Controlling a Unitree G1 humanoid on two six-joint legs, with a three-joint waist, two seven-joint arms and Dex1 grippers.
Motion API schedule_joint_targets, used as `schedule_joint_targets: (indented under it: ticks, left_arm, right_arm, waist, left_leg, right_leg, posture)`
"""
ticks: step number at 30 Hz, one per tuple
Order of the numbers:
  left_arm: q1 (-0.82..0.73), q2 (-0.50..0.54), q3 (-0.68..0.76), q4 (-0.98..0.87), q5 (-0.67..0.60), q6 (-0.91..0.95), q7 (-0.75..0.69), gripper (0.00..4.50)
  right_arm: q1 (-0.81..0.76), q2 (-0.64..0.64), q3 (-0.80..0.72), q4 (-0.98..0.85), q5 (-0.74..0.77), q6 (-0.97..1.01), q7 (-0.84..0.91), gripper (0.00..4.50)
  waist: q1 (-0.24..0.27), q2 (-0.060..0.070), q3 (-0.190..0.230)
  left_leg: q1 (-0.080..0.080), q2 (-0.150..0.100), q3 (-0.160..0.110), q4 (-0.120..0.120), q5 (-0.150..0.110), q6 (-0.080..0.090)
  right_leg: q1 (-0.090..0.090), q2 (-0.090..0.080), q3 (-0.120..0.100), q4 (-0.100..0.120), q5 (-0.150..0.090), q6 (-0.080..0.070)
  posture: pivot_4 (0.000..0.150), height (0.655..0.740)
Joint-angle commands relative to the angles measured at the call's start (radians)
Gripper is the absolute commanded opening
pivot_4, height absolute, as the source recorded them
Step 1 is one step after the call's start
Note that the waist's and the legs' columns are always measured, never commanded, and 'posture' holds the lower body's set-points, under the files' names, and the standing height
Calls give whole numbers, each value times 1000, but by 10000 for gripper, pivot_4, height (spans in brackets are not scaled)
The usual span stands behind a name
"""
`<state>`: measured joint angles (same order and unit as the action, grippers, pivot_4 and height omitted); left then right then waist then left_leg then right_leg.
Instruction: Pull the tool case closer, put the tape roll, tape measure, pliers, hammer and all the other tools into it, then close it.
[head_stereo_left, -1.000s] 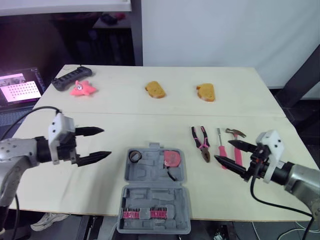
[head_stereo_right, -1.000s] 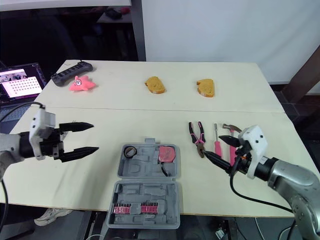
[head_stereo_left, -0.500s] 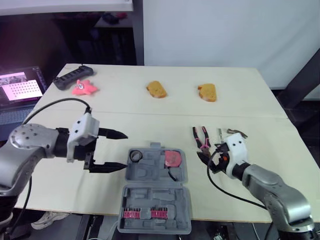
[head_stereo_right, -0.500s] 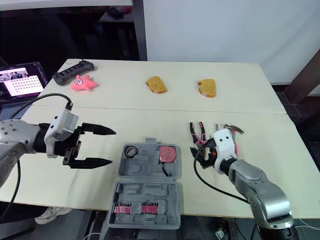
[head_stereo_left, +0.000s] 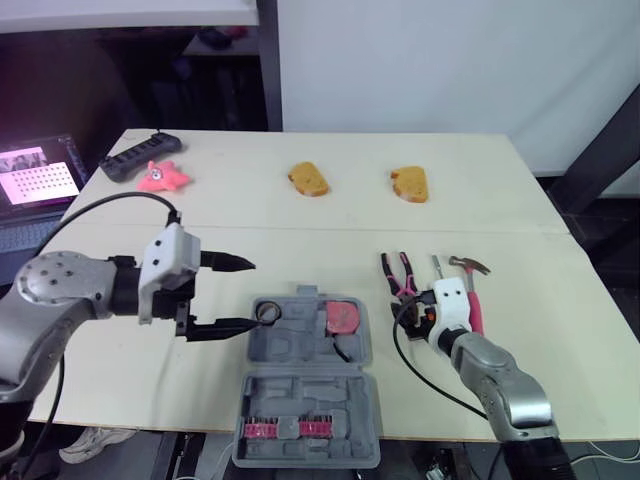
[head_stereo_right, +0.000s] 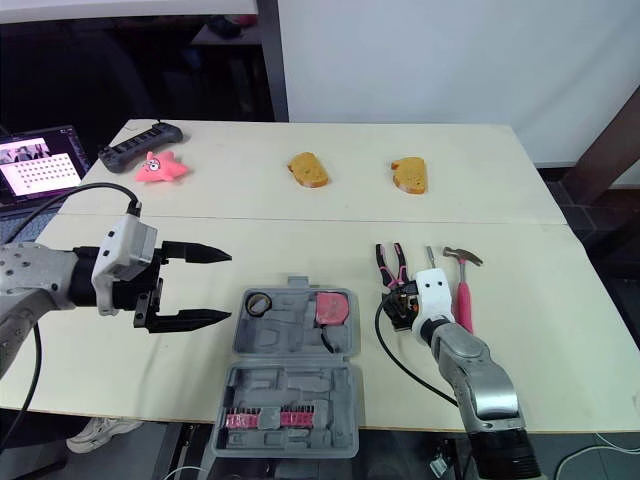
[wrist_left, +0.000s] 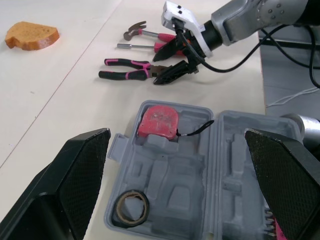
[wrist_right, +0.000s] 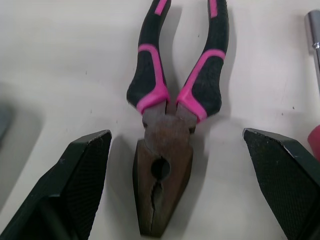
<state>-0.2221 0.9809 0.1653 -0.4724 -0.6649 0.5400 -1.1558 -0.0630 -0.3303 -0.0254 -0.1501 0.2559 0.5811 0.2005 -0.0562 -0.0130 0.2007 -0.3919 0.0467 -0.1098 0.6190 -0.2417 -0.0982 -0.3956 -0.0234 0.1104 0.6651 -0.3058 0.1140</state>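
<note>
Presently the right gripper (wrist_right: 175, 133) is seen lowered over the pliers (wrist_right: 167, 165). Its two black fingers are spread wide, one on either side of the metal head, and neither pad is seen to touch the tool. The pliers are laid flat on the table (head_stereo_left: 300, 220), with the nose turned toward the wrist and the black-and-pink handles reaching out past the fingertips. Beside the finger farther from the tool case (head_stereo_left: 300, 350), a screwdriver (head_stereo_left: 436, 266) is laid parallel to the pliers. The hammer (head_stereo_left: 472, 305) is found just beyond it, pink handle and steel head flat on the wood.

The left gripper (head_stereo_left: 256, 293) is held level with its fingers wide apart, and nothing is clasped between them. The tool case is lying open just past those fingertips, so that in the left wrist view its grey tray is framed between the two fingers. The tape roll (head_stereo_left: 267, 313) is seated in a recess of the tray, well below the tip of one finger. The tape measure (head_stereo_left: 345, 317) is set in the tray at the corner far from the fingertips, its black strap trailing over the moulding. The lid is folded flat toward the table edge, and a row of pink bits (head_stereo_left: 290, 429) is clipped inside it.

Well beyond both pairs of fingers, two bread slices (head_stereo_left: 309, 179) and a pink star toy (head_stereo_left: 160, 177) are left on the far half of the table.
</note>
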Motion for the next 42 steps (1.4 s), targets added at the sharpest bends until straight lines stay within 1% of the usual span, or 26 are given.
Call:
schedule_joint_targets:
  ticks: [1,5,6,9,13,18,22,26,27,31,33,35,37,39,42]
  left_arm:
    - [12,-3,36,-34,-16,-3,18,45000]
    - [24,0,45,-29,-12,-9,19,45000]
    - [27,-2,46,-26,-10,-13,21,45000]
    - [32,-15,40,-14,2,-28,31,45000]
    - [51,-34,35,8,21,-29,59,45000]
    - [98,-55,38,60,79,-79,81,45000]
    - [123,-72,46,89,94,-107,85,45000]
    - [172,-75,51,111,122,-164,68,45000]
    - [179,-75,54,116,123,-173,63,45000]
    - [209,-75,75,128,126,-217,40,45000]
    - [240,-78,111,119,108,-247,14,45000]
    - [274,-81,145,118,93,-262,-4,45000]
    - [313,-87,182,128,85,-274,-13,45000]
    - [359,-90,212,133,101,-299,-22,45000]
    - [456,-105,278,122,106,-312,-21,45000]
  right_arm:
    - [9,22,7,3,-13,-8,5,26997]
    - [25,32,2,-23,-27,-2,3,10236]
    - [28,29,6,-32,-32,-3,9,9754]
    - [25,14,19,-42,-49,-19,31,9755]
    - [-14,-6,-7,-63,-49,-40,52,9755]
    - [-96,-94,-4,-102,-34,-46,162,9755]
    - [-199,-214,11,-116,5,-7,323,9755]
    - [-305,-392,60,-150,74,21,595,9755]
    - [-318,-422,71,-153,82,26,637,9755]
    - [-396,-546,161,-184,67,26,805,9755]
    - [-450,-545,209,-253,71,28,840,9755]
    - [-502,-541,268,-313,94,101,871,9755]
    - [-564,-549,357,-347,83,184,911,9755]
    - [-639,-556,446,-350,84,295,953,9755]
    - [-758,-468,565,-281,82,423,960,9755]
  waist:
    - [-6,0,0]
    - [-13,0,0]
    - [-13,0,0]
    - [-13,0,0]
    - [-14,0,0]
    - [-14,2,1]
    - [-13,2,1]
    - [-12,3,2]
    - [-12,3,2]
    - [-11,3,2]
    - [-14,3,2]
    - [-19,3,3]
    - [-16,4,3]
    - [-13,3,3]
    - [-13,3,3]
  left_leg:
    - [0,0,0,0,0,0]
    - [0,0,0,-1,0,0]
    - [0,0,0,-1,0,0]
    - [0,0,0,-2,0,0]
    - [0,0,0,-2,0,0]
    - [0,0,0,-2,0,0]
    - [0,0,0,-2,0,0]
    - [0,0,0,-3,0,0]
    - [0,0,0,-3,0,0]
    - [0,0,-1,-4,0,0]
    - [-1,0,0,-4,0,0]
    - [-1,0,0,-4,0,0]
    - [-1,1,0,-4,0,0]
    - [0,1,-1,-4,0,0]
    - [-1,0,0,-3,0,0]
  right_leg:
    - [0,0,0,0,0,0]
    - [0,0,0,0,0,0]
    - [0,0,0,0,0,0]
    - [0,0,0,0,0,0]
    - [-1,0,0,0,0,0]
    - [-1,0,0,0,0,0]
    - [-1,0,0,0,0,0]
    - [-1,0,0,0,0,1]
    - [-1,0,-1,0,0,1]
    - [-1,-1,-1,0,0,0]
    - [-2,-1,-1,0,0,0]
    - [-2,-1,-1,0,0,0]
    - [-3,0,-1,1,0,0]
    - [-3,0,-2,1,0,0]
    - [-3,-2,-2,0,0,0]
  posture:
    - [1500,7400]
    - [1500,7400]
    - [1500,7400]
    - [1500,7400]
    - [1500,7400]
    - [1500,7400]
    - [1500,7400]
    - [1500,7400]
    - [1500,7400]
    - [1500,7400]
    - [1500,7400]
    - [1500,7400]
    - [1500,7400]
    - [1500,7400]
    - [1500,7400]
